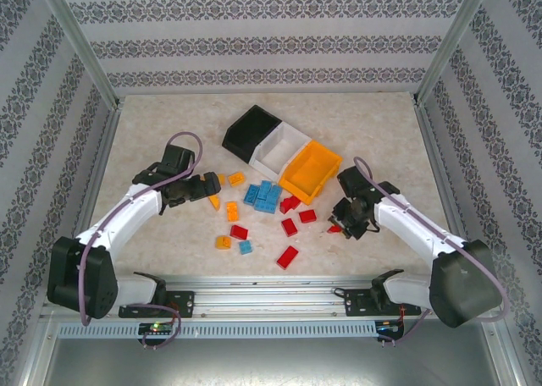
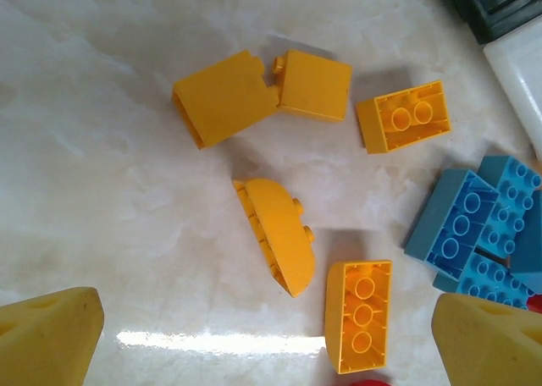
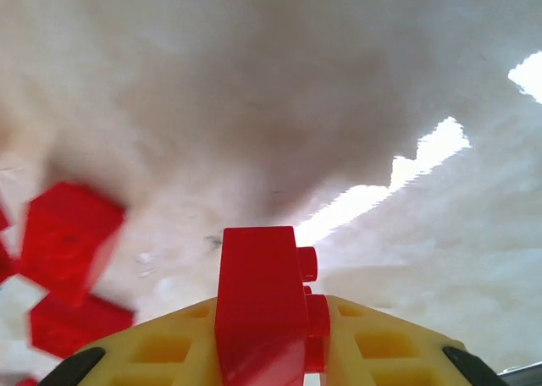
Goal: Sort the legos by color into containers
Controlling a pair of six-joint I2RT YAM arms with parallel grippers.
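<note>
Clamped in my right gripper (image 3: 271, 345), a glossy red brick (image 3: 258, 284) with side studs stands upright; my left gripper (image 2: 269, 335) hangs open.

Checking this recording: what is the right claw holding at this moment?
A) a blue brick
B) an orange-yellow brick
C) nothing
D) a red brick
D: in the right wrist view, a red brick sits clamped upright in the right claw.
</note>
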